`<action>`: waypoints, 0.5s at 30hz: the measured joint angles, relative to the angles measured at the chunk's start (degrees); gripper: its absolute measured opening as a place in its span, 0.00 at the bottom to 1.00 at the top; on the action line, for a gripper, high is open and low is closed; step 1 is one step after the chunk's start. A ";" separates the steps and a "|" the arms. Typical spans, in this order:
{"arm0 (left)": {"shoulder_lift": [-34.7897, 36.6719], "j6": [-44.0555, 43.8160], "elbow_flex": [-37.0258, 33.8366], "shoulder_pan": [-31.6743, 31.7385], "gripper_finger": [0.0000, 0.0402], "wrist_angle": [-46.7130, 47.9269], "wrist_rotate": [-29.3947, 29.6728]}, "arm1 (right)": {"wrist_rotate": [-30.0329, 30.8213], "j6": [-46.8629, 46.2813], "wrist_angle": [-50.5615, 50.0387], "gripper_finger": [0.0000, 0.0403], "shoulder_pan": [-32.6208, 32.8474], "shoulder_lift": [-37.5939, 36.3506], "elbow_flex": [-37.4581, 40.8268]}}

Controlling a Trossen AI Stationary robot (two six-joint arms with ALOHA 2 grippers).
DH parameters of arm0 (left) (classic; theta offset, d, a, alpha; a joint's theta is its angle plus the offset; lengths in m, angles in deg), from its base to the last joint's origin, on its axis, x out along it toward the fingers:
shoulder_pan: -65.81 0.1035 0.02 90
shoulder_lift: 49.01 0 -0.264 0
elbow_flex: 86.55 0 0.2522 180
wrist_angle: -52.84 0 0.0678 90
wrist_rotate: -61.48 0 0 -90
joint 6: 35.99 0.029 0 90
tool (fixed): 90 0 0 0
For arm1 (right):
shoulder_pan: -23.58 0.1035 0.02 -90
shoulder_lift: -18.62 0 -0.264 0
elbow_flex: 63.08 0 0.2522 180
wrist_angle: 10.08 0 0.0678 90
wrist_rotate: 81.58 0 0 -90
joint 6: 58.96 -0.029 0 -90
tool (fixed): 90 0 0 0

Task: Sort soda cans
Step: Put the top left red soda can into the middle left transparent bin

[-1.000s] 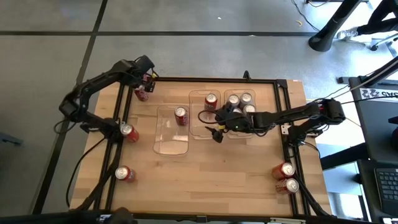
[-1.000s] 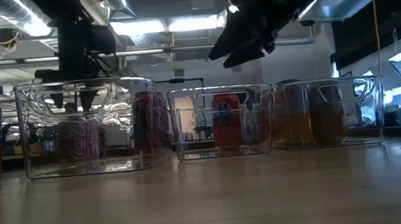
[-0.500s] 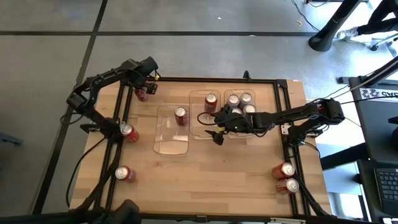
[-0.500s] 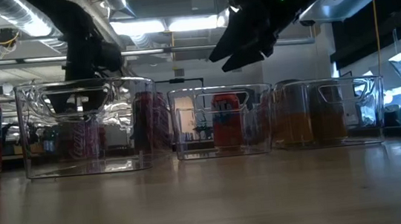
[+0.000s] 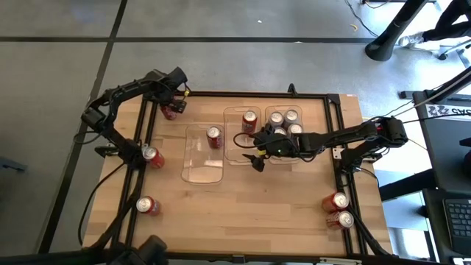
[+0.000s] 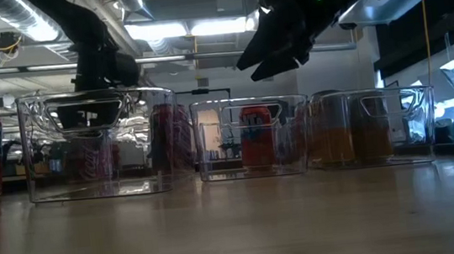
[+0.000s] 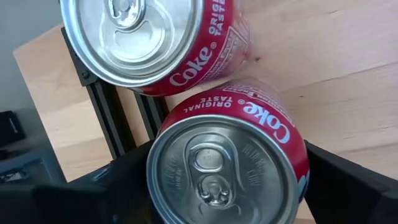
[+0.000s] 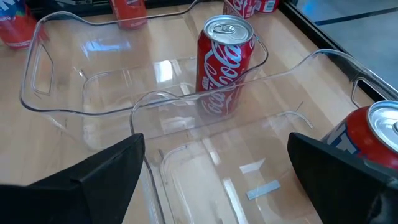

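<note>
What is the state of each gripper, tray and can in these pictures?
Left gripper: down around a corner can.
Right gripper: open, empty, over the middle tray.
Left tray: holds one upright red can.
Middle tray: holds one upright single can.
Right tray: holds four upright gold cans.
Other cans: loose on the table.

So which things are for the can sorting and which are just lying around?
For the job: red cans, gold cans, clear trays, left claw at the two corner cans, right claw open by the middle tray.
Just lying about: keyboard, chair base, both off the table.
</note>
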 joint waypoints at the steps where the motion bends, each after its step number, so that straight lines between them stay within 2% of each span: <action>1: 0.02 0.00 0.00 -0.25 0.78 0.13 0.07 | 0.00 0.00 -0.01 0.97 0.00 0.00 0.00; 10: 0.71 2.42 -0.14 -4.28 0.78 0.96 0.27 | 0.00 0.76 -0.25 0.97 0.00 0.00 0.00; 15: 4.80 1.83 -0.22 -7.58 0.78 0.81 -0.10 | 0.00 0.81 -0.30 0.97 0.00 -0.02 0.00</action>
